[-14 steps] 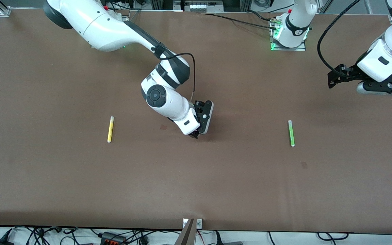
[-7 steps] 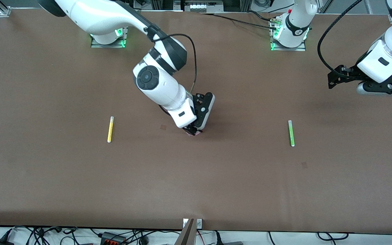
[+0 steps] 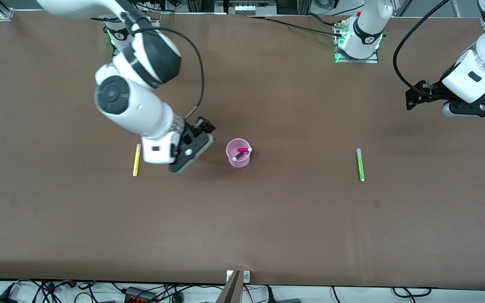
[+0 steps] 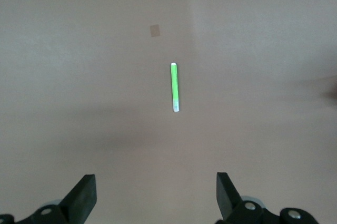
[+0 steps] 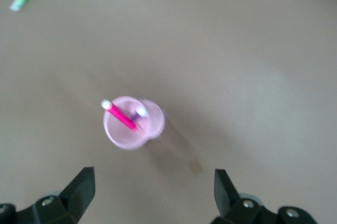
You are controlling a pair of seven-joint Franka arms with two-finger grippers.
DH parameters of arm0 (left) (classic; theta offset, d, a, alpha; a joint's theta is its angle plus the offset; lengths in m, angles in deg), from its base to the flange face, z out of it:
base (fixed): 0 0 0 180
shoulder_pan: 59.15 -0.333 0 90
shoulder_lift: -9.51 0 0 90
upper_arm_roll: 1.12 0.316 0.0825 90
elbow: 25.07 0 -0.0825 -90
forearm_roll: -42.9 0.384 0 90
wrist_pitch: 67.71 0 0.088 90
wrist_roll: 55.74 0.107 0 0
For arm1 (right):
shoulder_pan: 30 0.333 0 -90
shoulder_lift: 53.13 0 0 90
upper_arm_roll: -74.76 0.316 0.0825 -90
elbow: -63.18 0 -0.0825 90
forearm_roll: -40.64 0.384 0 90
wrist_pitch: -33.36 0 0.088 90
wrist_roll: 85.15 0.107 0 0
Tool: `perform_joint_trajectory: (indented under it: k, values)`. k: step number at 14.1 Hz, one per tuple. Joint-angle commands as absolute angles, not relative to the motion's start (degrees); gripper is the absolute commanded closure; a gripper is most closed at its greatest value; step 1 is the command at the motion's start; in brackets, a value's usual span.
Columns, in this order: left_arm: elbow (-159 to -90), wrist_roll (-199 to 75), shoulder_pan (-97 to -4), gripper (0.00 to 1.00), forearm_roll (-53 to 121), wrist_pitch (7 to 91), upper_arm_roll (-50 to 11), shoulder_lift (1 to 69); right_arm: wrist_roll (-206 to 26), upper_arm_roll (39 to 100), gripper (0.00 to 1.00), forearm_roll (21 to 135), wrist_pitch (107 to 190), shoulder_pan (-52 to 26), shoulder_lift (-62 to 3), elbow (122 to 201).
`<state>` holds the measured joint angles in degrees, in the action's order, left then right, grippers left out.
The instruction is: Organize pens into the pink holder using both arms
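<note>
The pink holder (image 3: 238, 153) stood mid-table so either arm reached it, already holding the magenta pen (image 3: 243, 150) and purple-blue pen (image 3: 238, 157), while the right gripper (image 3: 192, 149), over the table between holder and yellow pen (image 3: 137, 160), and the waiting left gripper (image 3: 453, 99), poised above the green pen (image 4: 175, 87), were both spread wide and empty.

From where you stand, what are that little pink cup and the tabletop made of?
The pink cup looks like thin translucent plastic: the pens inside show through its wall. The tabletop seems covered in a matte brown sheet, perhaps board or cloth, since it shows no glare.

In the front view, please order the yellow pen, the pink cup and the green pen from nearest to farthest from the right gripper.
1. Pink cup: mid-table, nearest to the open right gripper.
2. Yellow pen: toward the right arm's end, slightly farther.
3. Green pen: toward the left arm's end, clearly farthest.
</note>
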<state>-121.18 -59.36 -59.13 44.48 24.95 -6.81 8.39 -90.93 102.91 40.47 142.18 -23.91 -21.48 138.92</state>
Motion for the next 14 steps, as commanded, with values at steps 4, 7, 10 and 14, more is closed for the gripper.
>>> perform_joint_trajectory:
  k: [4, 7, 10, 14]
  values:
    - [-119.4, -59.2, -59.2, 0.00, 43.3, 23.7, -6.7, 9.2, -75.9, 102.9, 0.00, 40.6, 128.7, -33.7, -25.1, 140.3]
    - [-119.4, -59.1, -59.2, 0.00, 42.4, 23.8, -6.7, 9.2, -73.9, 99.7, 0.00, 37.8, 122.5, -35.9, -26.9, 139.5]
    - [-119.4, -59.1, -59.4, 0.00, 42.4, 23.9, -6.6, 9.2, -75.4, 94.5, 0.00, 35.8, 120.7, -36.5, -28.4, 138.6]
    - [-119.4, -59.1, -59.6, 0.00, 42.4, 23.9, -6.6, 9.2, -80.1, 90.8, 0.00, 35.7, 120.8, -39.5, -29.8, 136.7]
